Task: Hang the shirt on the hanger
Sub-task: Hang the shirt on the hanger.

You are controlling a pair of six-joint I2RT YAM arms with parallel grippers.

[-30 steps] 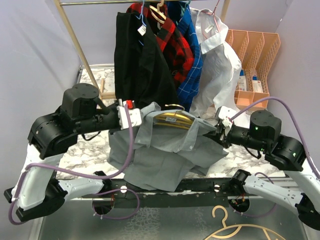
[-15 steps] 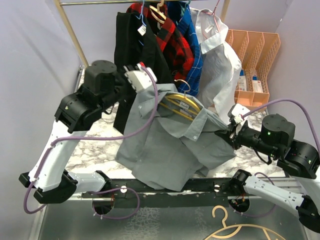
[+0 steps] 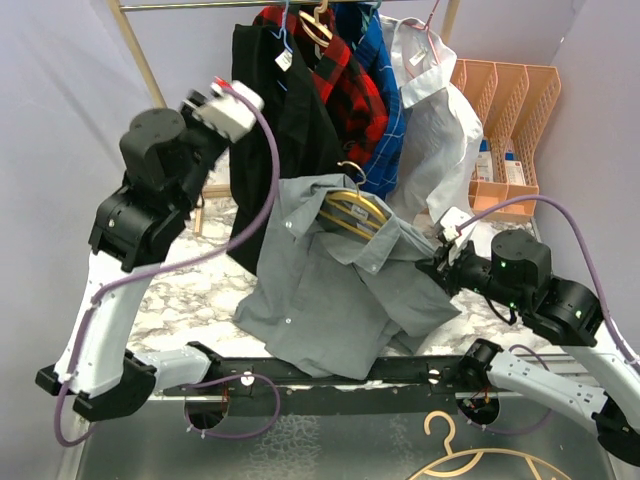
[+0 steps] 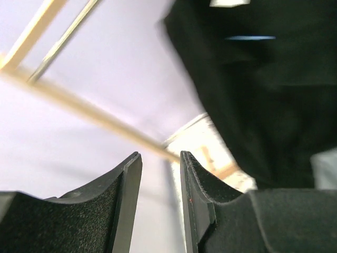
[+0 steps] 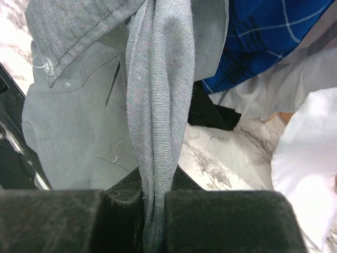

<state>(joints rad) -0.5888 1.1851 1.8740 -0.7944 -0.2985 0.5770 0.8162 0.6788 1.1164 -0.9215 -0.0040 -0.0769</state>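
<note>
From above, the shirt (image 3: 330,290) drapes over the hanger (image 3: 352,208), its collar round the hook and its tail sagging to the table (image 3: 190,290). The right gripper (image 3: 437,262) pinches one shoulder, likely so the cloth cannot slide off. The left gripper (image 3: 215,100) is raised beside the black garment (image 3: 270,120).

Left wrist view: its jaws are parted with nothing between them — released.

Right wrist view: its pads (image 5: 221,211) are clenched on a twisted grey fold of the shirt.

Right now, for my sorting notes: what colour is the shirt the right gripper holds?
Plain light grey; the shirt shows best in the right wrist view.
</note>
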